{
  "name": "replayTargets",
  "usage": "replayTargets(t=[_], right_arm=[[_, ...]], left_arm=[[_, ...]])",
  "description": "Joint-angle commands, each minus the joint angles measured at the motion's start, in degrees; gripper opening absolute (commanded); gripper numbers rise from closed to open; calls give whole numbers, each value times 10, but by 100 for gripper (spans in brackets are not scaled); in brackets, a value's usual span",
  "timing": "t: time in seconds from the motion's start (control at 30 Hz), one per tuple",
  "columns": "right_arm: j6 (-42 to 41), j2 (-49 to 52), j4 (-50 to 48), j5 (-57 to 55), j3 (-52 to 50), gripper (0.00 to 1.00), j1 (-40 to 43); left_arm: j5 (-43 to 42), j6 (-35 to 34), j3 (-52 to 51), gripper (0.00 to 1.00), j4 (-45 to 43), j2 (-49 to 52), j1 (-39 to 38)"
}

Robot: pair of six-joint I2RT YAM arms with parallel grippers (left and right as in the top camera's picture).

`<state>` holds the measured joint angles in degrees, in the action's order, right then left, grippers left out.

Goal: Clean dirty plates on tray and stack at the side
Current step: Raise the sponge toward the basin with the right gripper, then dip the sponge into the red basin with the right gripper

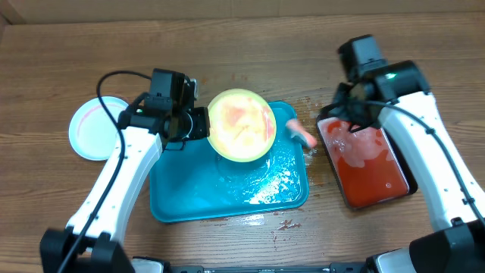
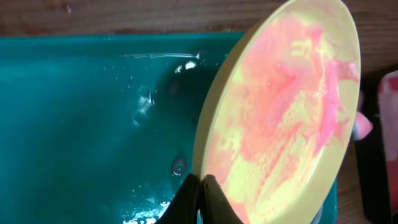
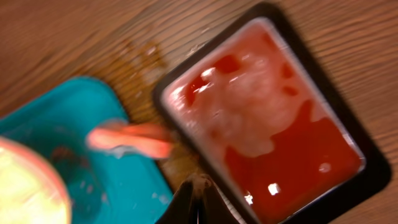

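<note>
Judged as roughly mid-task, with more left than done. Across the bench (image 1: 227, 30), no real stack yet: only one plate set aside. At the centre, the tray (image 1: 189, 189), wet and flecked with foam, with no plate lying flat on its visible floor. To the right and just beside it, the black tray (image 3: 373, 177) of red liquid, foamy and probably part of the cleaning. Above the tray's far half, the yellow plate (image 1: 241, 125), held clear of the floor with its face upward, streaked all over with pink and red, so not clean. At its rim, the left gripper (image 2: 202, 183), clenched on the plate. On the bare wood left of the tray and apart from it, the light blue plate (image 1: 98, 127), lying flat, mostly clean but for a faint pink arc near the rim; taken as the start of the stack. No sign of a third plate; hidden under the held one or out of view, impossible to say. At the tray's right corner, partly over the rim, a pink soft-looking piece (image 1: 301, 135), probably the wiper, gripped by nothing. Near the black tray's edge on the side facing the tray, the right gripper (image 3: 196, 186), clenched and empty. Left to do, as a guess: wiping the yellow plate, setting it on the blue one, then dealing with the last.
</note>
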<state>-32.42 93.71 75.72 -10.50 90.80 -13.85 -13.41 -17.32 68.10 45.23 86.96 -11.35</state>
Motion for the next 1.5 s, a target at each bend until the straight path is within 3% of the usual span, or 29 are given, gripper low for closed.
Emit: replayTargets(t=[0.0, 0.17, 0.23, 0.3, 0.37, 0.53, 0.73, 1.0, 1.17, 1.47], right_arm=[[-6, -9, -2, -17, -5, 4, 41], [-5, -8, 9, -12, -10, 4, 73], [39, -7, 9, 23, -10, 4, 72], [82, -2, 9, 85, -14, 15, 67], [102, 6, -7, 125, -33, 40, 64], [165, 23, -101, 249, -136, 45, 63], [217, 29, -149, 275, -165, 50, 36], [247, 44, -196, 266, -165, 82, -75], [289, 84, -229, 231, -165, 86, -120], [386, 113, -295, 115, -157, 87, -120]], left_arm=[[41, 35, 35, 4, 25, -30, -32], [90, 30, 52, 5, 58, -37, -77], [108, 16, 52, 4, 64, -37, -87], [118, 5, 52, 5, 67, -37, -88], [140, -12, 52, 5, 68, -37, -87], [162, -12, 52, 5, 68, -36, -75], [162, -12, 52, 4, 68, -30, -73], [153, -31, 52, 4, 67, 9, -73], [138, -31, 52, 4, 59, 15, -73], [116, -28, 52, 4, 61, 15, -74]])
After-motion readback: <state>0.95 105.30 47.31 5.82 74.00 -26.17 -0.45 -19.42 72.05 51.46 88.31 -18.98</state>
